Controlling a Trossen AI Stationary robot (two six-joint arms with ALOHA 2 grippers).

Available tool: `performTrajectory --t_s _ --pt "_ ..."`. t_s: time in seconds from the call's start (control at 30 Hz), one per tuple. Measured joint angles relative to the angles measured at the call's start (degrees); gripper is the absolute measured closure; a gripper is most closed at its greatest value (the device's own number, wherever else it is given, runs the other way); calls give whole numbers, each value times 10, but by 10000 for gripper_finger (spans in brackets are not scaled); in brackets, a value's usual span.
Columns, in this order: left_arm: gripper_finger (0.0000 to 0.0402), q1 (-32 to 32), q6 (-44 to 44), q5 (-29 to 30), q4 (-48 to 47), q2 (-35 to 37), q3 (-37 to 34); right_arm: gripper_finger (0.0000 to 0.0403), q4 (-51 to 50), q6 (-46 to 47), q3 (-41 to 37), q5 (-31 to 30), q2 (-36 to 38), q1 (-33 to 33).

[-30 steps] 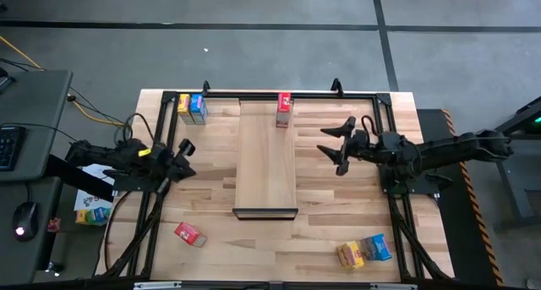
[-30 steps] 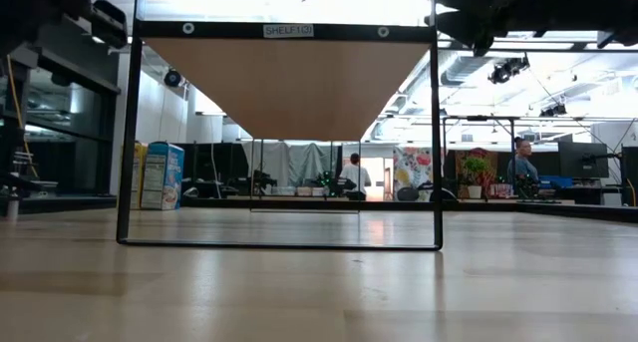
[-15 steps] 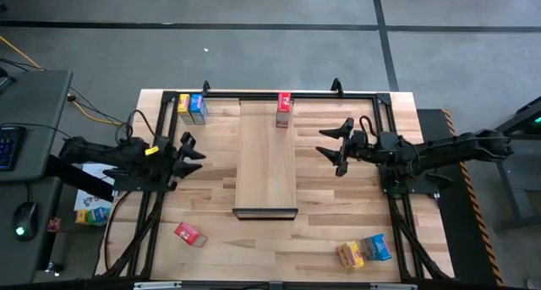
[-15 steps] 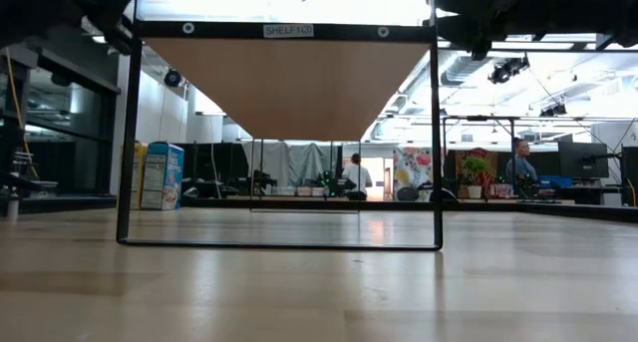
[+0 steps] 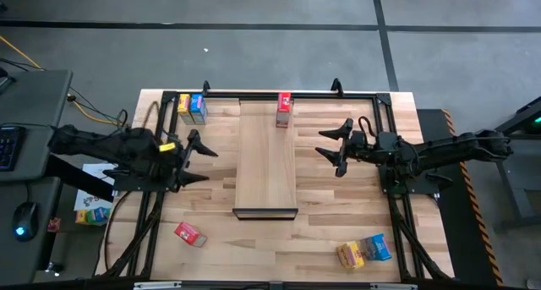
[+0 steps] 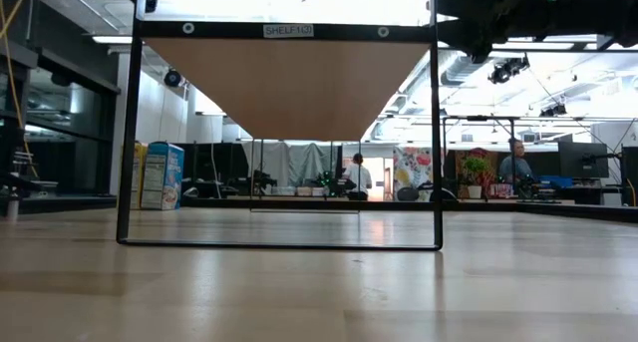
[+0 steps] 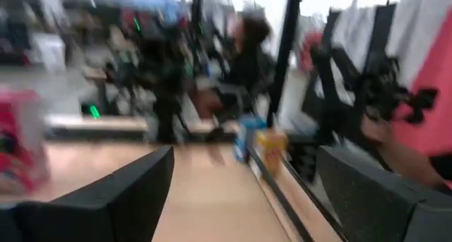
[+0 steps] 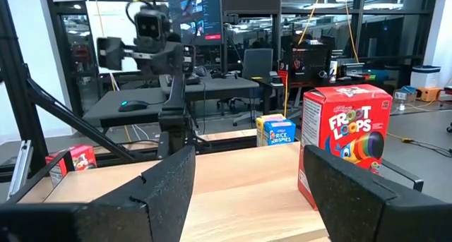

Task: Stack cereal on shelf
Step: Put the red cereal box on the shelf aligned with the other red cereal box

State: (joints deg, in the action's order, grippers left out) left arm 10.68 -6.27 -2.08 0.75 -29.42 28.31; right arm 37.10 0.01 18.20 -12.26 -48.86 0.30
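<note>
Counting boxes against the goal: one of six looks placed, five left, as far as the high view shows.

Long pale-wood shelf board with black lip [image 5: 265,159] runs down the centre of the frame on the striped-plank wooden worktop [image 5: 338,231]. One small red cardboard cereal box [image 5: 283,109] stands at its upper right corner; whether it sits fully on the board or just at its edge I can't tell. In the right wrist view that box reads as a red Froot Loops carton [image 8: 345,147] on pale wood.

Off the shelf:
- yellow box [image 5: 183,106] and blue box [image 5: 198,109], touching, upper left of the worktop
- second red box [image 5: 189,234], tilted, lower left
- second yellow box [image 5: 351,254] and second blue box [image 5: 377,248], side by side and tilted, lower right

Left pincer [image 5: 198,160] hovers left of the shelf, fingers spread wide, nothing between them. Right pincer [image 5: 333,144] hovers right of the shelf near its upper half, fingers apart, also empty.

Judgement: early stage, no stacking yet. Neither pincer is over a box; the left one points at open worktop and lies between the upper-left pair and the lower-left red box.
</note>
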Motion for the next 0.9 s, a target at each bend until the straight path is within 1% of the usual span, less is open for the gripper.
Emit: performTrajectory --t_s 0.07,0.17,0.27,0.33,0.37,0.43,0.5,0.57,0.63,0.73,0.8,0.9 --pt "62 19 -17 -7 -49 -31 34 146 -5 0 0 0 0 0" --pt "62 63 -62 -23 -94 -76 67 146 -13 0 0 0 0 0" --pt "62 116 -110 -67 -78 -111 76 146 -21 2 0 0 0 0" --pt "62 154 -148 -75 -51 -131 77 146 -23 2 -1 0 0 0" --pt "62 174 -166 -68 -43 -139 77 146 -23 2 -1 0 0 0" --pt "63 217 -195 -20 -44 -156 77 146 -26 14 -1 0 0 0" --pt "66 259 -224 50 -72 -171 77 146 -29 15 -1 0 0 0" --pt "69 297 -256 103 -97 -187 79 146 -35 16 -1 0 0 1" --pt "71 335 -281 149 -133 -209 93 146 -38 25 -1 0 0 1" --pt "76 392 -288 216 -172 -248 124 146 -40 32 -1 0 0 1" --pt "79 424 -274 248 -198 -280 148 146 -44 32 -1 0 0 1" --pt "82 465 -253 248 -253 -326 170 146 -48 31 -1 0 0 1"
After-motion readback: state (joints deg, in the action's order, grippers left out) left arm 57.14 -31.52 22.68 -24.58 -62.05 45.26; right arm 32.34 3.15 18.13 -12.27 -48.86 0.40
